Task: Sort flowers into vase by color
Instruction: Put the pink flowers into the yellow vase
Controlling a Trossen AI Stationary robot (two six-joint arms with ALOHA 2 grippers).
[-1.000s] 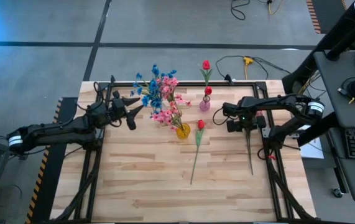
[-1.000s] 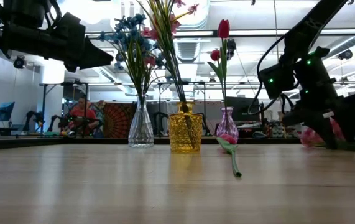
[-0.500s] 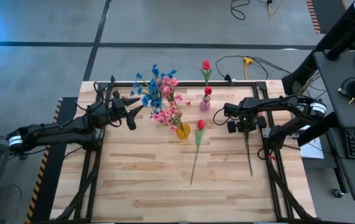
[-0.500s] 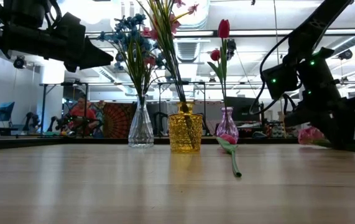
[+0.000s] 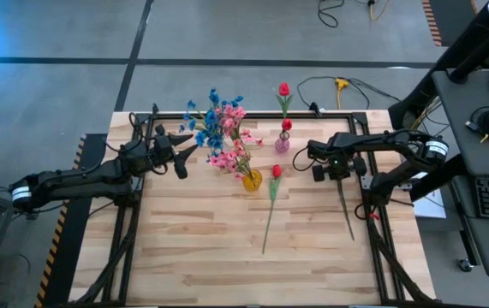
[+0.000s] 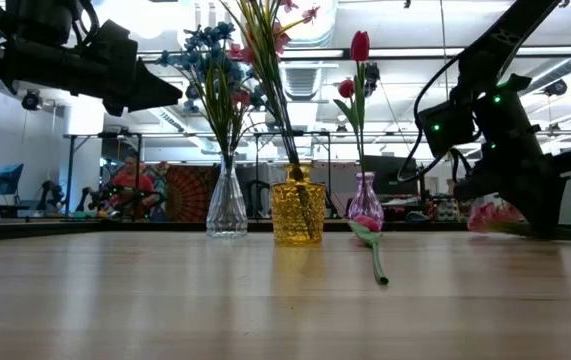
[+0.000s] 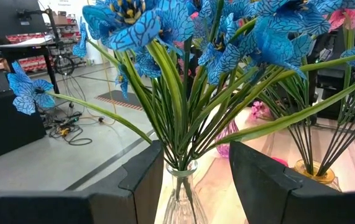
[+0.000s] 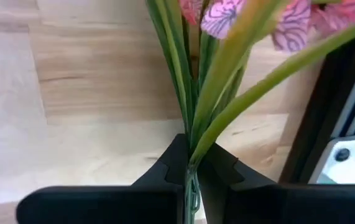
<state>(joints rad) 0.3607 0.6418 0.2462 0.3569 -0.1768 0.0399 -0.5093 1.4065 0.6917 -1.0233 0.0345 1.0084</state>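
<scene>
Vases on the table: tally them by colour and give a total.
Clear glass vase: 1
Amber vase: 1
Pink vase: 1
Total: 3

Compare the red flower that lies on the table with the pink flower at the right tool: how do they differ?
The red flower lies free on the table, touched by no tool; the pink flower is clamped at its stem by the shut right tool. The red flower shows a single closed bud; the pink flower shows veined pink petals among several long leaves. Both have thin green stems, and neither is in a vase yet.
</scene>
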